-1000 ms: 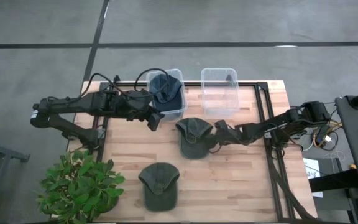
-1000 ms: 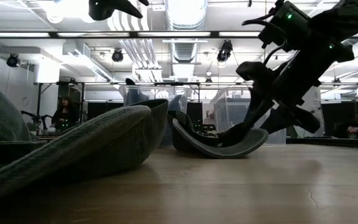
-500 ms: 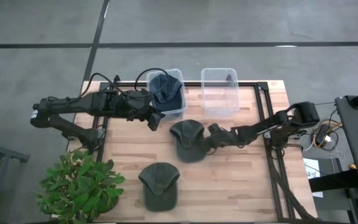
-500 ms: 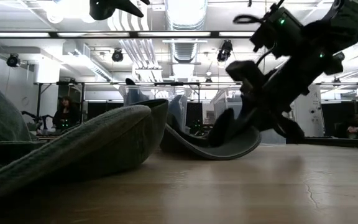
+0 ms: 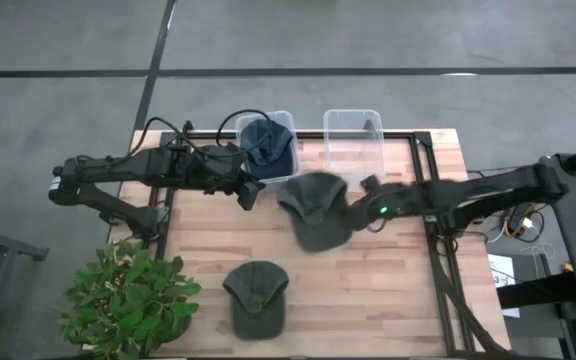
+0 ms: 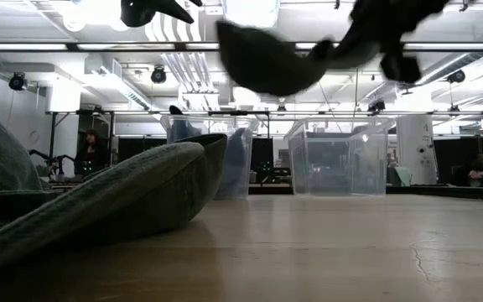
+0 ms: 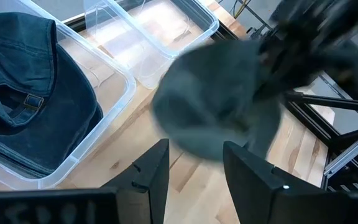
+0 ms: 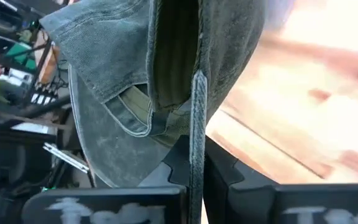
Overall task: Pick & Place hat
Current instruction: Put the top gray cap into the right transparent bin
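A grey-green hat (image 5: 315, 207) hangs in the air over the middle of the table, with my right gripper (image 5: 348, 213) shut on it; the low view shows the same hat (image 6: 267, 60) high above the wood. My left gripper (image 5: 249, 193) hovers open beside the left bin (image 5: 290, 176), in which a dark blue hat (image 5: 263, 140) lies. The lifted hat (image 7: 219, 106) shows blurred beyond its fingers. A second grey-green hat (image 5: 256, 297) lies crown up on the table near the front edge. My right gripper pinches a thin edge of the hat (image 8: 196, 134) between its two fingers (image 8: 166, 167), on the hat's right side. The fingers come slanting down from the table's right. The hat is lifted clear of the table and sags away from the fingers toward the left.
An empty clear bin (image 5: 353, 145) stands at the far edge, right of the left bin. A potted plant (image 5: 128, 295) sits at the table's front left corner. Bare wood (image 5: 388, 280) lies at the front right. The black frame rail (image 5: 433, 250) runs along the right edge.
My right gripper has pushed into the hat, sliding it a little toward the table's left. It has then taken hold and gone up, a little toward the far edge. The hat has left the table and hangs clear.
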### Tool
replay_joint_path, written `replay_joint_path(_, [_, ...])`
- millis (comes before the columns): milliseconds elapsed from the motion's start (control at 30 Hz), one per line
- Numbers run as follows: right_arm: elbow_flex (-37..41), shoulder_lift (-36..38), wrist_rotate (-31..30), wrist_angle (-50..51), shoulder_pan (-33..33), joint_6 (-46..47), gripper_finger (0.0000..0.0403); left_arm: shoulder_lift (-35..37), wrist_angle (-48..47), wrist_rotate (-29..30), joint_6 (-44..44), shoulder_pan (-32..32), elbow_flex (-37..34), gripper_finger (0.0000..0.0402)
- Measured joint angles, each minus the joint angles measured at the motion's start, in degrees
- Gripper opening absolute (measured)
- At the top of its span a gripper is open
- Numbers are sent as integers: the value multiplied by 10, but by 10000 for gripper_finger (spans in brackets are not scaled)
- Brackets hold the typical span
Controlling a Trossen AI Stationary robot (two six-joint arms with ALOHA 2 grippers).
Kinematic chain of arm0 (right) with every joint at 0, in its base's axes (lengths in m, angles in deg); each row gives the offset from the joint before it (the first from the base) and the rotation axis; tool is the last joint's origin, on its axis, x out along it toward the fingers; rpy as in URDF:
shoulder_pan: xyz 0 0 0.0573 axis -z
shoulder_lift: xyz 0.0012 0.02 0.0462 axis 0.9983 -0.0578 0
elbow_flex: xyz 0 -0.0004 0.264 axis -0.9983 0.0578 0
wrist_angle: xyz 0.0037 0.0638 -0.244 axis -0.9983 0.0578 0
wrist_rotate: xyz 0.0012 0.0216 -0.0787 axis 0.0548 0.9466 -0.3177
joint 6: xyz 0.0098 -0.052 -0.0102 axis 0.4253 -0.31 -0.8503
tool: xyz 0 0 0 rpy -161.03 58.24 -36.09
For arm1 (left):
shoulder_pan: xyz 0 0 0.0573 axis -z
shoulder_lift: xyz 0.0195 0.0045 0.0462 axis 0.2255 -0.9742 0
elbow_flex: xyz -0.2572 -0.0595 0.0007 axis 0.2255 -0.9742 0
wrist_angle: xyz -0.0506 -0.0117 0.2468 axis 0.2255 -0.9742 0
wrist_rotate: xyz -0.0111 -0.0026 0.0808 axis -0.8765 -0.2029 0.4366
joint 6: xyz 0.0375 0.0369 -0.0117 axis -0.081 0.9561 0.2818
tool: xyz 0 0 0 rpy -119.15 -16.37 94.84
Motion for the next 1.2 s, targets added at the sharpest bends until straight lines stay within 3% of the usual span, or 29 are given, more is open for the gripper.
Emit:
replay_joint_path(233, [-188,56,-111,325,9,-13,11,0,0,0,0,0,0,142])
replay_joint_path(400, [-288,55,-165,437,35,-45,11,0,6,2,23,0,0,142])
replay_joint_path(700, [-341,54,-267,452,119,-205,11,0,85,2,193,3,-14,142])
replay_joint_path(867, [-333,53,-268,447,166,-256,11,1,184,1,259,3,-44,142])
replay_joint_path(1200, [-310,52,-262,404,216,-292,11,20,186,0,271,3,-47,142])
